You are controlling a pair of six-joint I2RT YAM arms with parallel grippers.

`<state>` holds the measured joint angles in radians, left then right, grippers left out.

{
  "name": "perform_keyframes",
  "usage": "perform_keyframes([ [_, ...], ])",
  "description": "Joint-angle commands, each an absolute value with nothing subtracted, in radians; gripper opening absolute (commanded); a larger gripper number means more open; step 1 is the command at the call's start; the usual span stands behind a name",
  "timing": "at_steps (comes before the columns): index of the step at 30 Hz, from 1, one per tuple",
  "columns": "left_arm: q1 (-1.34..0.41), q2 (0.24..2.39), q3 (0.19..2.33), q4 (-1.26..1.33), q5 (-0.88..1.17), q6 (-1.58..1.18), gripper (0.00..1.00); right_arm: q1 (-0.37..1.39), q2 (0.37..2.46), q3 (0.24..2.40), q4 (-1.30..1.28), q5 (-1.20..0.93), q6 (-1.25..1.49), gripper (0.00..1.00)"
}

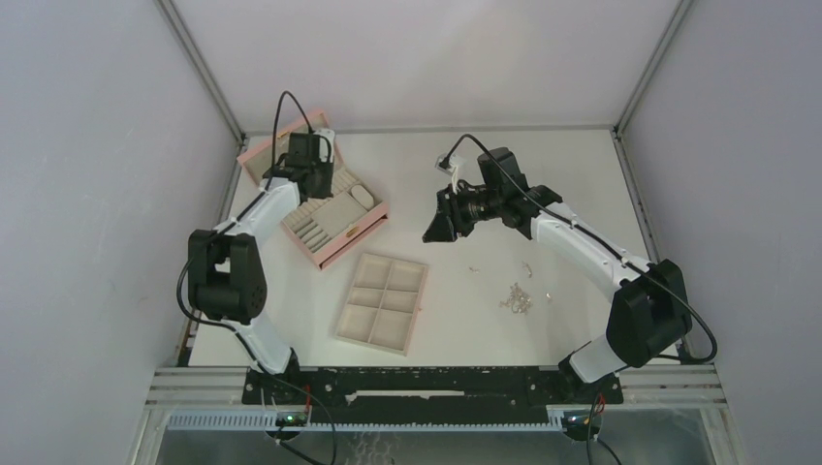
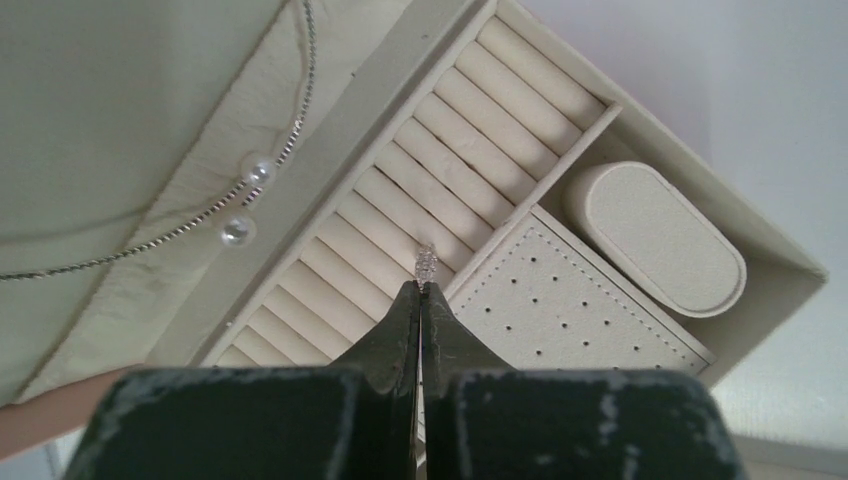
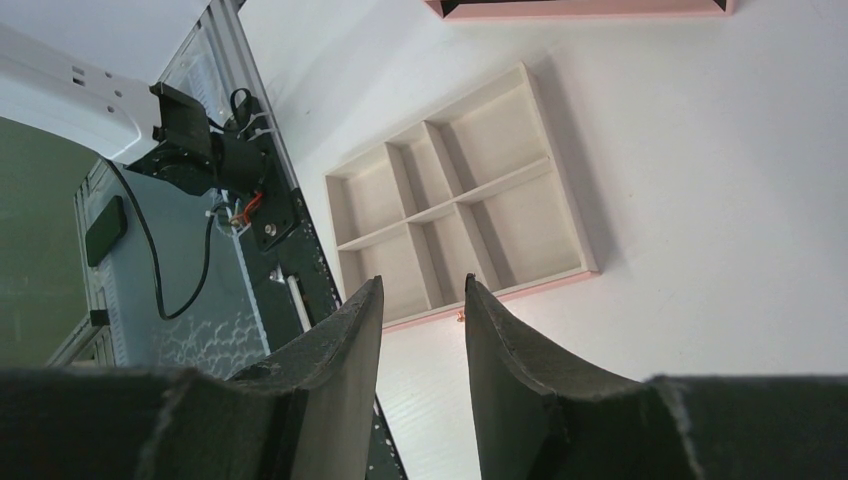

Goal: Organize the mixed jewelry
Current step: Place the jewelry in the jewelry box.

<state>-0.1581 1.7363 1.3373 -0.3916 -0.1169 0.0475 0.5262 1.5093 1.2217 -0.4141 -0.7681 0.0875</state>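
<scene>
My left gripper (image 2: 421,290) is shut on a tiny sparkling silver piece (image 2: 426,262), which sticks out of the fingertips just above the ring rolls (image 2: 400,215) of the open pink box (image 1: 341,221). A thin chain necklace (image 2: 200,215) with two pearl beads lies in the box lid. More of the mixed jewelry lies on the table at the right: a small chain cluster (image 1: 517,298) and scattered bits (image 1: 474,267). My right gripper (image 3: 422,290) hangs open and empty above the table, apart from the jewelry; the top view has it (image 1: 436,228) left of the pieces.
The beige six-compartment tray (image 1: 383,302) lies at the table's near middle, its cells (image 3: 460,200) bare. Inside the box are a perforated panel (image 2: 560,300) and an oval cushion (image 2: 655,238). A metal frame rail (image 1: 436,380) runs along the near edge.
</scene>
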Motion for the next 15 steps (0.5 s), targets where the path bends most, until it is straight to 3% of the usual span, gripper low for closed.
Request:
perform_keyframes([
  [1,-0.150,1.738,1.358,-0.432,-0.058,-0.027,0.00,0.531,1.508,1.259,-0.384,-0.776,0.088,0.44],
  [15,-0.165,1.726,1.313,-0.455,-0.080,-0.061,0.00,0.545,1.521,1.259,-0.403,-0.773,0.079,0.44],
])
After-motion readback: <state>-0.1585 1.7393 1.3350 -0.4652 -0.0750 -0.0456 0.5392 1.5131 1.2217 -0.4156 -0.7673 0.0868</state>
